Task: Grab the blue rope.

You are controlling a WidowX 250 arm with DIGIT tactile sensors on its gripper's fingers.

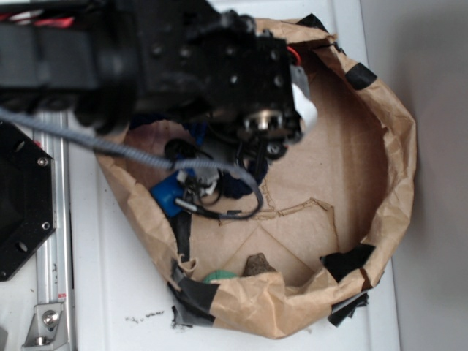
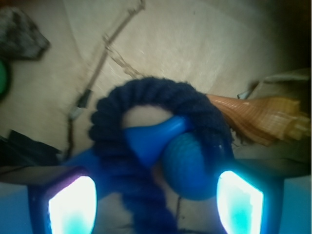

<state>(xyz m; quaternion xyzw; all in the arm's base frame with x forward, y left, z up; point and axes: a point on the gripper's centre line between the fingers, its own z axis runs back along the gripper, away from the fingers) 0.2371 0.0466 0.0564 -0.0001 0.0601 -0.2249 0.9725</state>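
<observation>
The blue rope (image 2: pixel 151 90) is thick, dark navy and twisted. It is curled in a loop on the brown paper floor, and one strand runs down between my fingers. My gripper (image 2: pixel 156 209) is open and low over it. The left fingertip (image 2: pixel 73 204) and right fingertip (image 2: pixel 239 202) glow pale and stand wide apart on either side of the rope. A bright blue plastic object runs under the rope, with its tapered part showing inside the loop, also between the fingers. In the exterior view the black arm (image 1: pixel 219 66) covers most of the rope.
Everything lies in a crumpled brown paper bag (image 1: pixel 395 161) patched with black tape (image 1: pixel 347 263). An orange-brown shell (image 2: pixel 258 117) lies right of the rope. A grey stone (image 2: pixel 22 34) and a green object (image 1: pixel 219 276) sit by the near wall. My grey braided cable (image 1: pixel 110 146) hangs across.
</observation>
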